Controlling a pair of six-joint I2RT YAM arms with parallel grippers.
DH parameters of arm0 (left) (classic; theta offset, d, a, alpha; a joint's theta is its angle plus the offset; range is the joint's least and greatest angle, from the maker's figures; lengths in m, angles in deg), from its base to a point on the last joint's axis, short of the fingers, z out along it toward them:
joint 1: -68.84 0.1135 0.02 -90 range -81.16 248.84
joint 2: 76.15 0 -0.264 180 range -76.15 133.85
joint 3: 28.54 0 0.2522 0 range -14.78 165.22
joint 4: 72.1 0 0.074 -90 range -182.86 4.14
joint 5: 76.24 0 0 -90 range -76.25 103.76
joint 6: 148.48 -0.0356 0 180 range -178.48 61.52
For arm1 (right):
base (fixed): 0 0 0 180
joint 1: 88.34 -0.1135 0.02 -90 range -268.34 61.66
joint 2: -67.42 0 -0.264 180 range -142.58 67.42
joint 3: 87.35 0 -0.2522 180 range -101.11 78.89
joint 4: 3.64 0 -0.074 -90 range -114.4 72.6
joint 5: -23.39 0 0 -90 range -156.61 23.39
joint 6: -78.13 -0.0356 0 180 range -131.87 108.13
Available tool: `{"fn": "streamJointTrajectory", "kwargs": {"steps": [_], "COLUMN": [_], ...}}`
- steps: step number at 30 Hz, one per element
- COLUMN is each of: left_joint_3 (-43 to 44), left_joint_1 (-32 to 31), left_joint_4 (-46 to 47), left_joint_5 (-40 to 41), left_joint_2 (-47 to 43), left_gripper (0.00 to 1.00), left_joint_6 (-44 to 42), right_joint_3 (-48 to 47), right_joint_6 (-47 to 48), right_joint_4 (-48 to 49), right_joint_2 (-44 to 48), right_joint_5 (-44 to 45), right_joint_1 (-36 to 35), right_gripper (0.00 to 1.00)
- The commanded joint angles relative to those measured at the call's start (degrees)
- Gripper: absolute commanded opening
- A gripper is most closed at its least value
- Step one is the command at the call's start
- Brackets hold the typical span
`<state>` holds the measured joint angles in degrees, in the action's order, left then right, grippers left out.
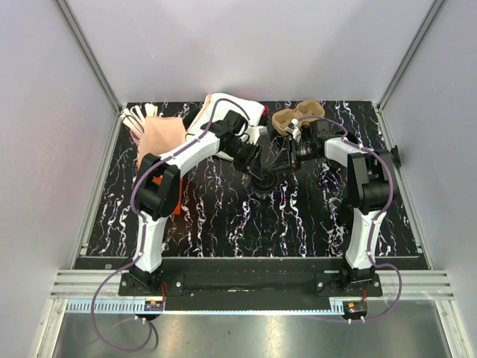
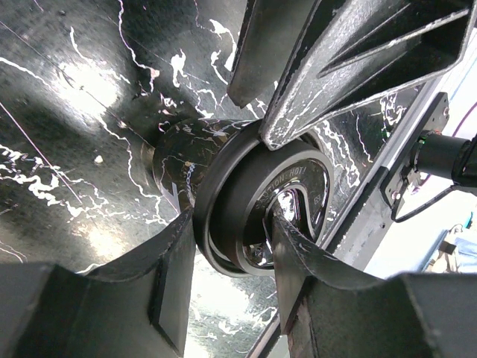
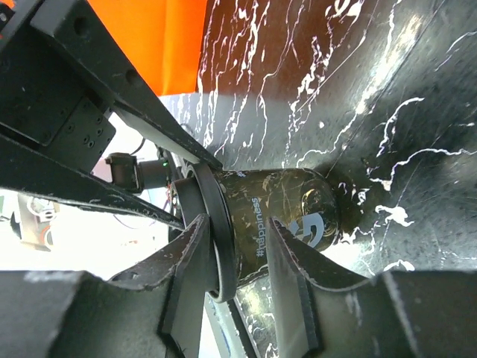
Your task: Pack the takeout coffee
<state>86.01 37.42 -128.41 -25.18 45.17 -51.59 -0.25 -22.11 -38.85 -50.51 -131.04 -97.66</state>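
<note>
The takeout coffee (image 1: pixel 262 181) is a black lidded cup standing on the marbled table, mid-table. In the left wrist view its lid (image 2: pixel 276 201) faces the camera. My left gripper (image 2: pixel 235 231) pinches the lid's rim, with one finger on the lid top and one under the rim. In the right wrist view the cup (image 3: pixel 276 201) shows "#happiness" on its side. My right gripper (image 3: pixel 238 224) straddles the lid rim and upper wall with a gap, open. In the top view both grippers, left (image 1: pixel 252 162) and right (image 1: pixel 279 164), meet over the cup.
The brown cardboard cup tray (image 1: pixel 297 118) lies at the back, right of centre. Wooden stirrers (image 1: pixel 136 116) and a pink bag (image 1: pixel 160 138) sit at the back left, with a white bag (image 1: pixel 235 108) behind. An orange object (image 1: pixel 176 206) lies under the left arm.
</note>
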Motion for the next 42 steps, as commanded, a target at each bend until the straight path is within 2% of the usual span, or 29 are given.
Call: {"fn": "streamJointTrajectory", "kwargs": {"steps": [1, 7, 19, 42], "left_joint_3": [-0.51, 0.02, 0.72, 0.11], "left_joint_1": [-0.66, -0.66, -0.66, -1.45], "left_joint_4": [-1.66, -2.10, -3.16, -3.34], "left_joint_5": [9.23, 9.85, 11.69, 15.47], "left_joint_2": [4.19, 4.63, 5.16, 3.58], "left_gripper": [0.36, 0.36, 0.35, 0.31], "left_joint_6": [-3.47, -3.47, -3.64, -4.87], "right_joint_3": [1.61, 1.88, 4.16, 4.69], "right_joint_6": [2.15, 5.22, 14.63, 22.72], "right_joint_4": [0.36, -1.92, -7.37, -17.83], "right_joint_2": [0.95, 0.95, 1.82, -0.90], "right_joint_5": [-2.11, 0.43, 15.19, 28.21], "right_joint_1": [-0.61, -1.57, -3.95, -9.40], "right_gripper": [0.41, 0.40, 0.37, 0.36]}}
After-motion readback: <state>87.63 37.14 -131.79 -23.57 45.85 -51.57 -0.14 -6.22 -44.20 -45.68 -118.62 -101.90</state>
